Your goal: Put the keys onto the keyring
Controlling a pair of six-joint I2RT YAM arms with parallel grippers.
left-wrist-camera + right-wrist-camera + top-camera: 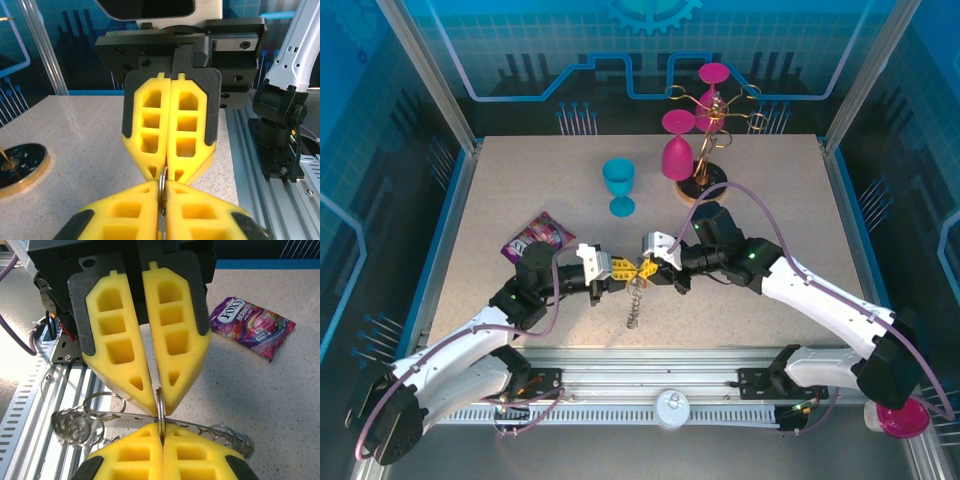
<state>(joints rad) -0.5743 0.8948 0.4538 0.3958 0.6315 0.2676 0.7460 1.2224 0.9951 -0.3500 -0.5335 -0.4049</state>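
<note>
Threading step: left end effector at nine o'clock, right end effector at three, only the right one clenching the keyring; next, its coil probably needs prying open.

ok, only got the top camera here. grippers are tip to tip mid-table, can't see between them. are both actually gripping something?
Observer: No. On the wrist cameras the left gripper is slightly open and only the right gripper pinches one thin metal ring, seen edge-on.
Operator: What hangs under them?
Observer: Right wrist camera: wire loops and a coiled spring along a flat metal strip.
Operator: And the purple packet?
Observer: Its label reads Fox's Berries.
</note>
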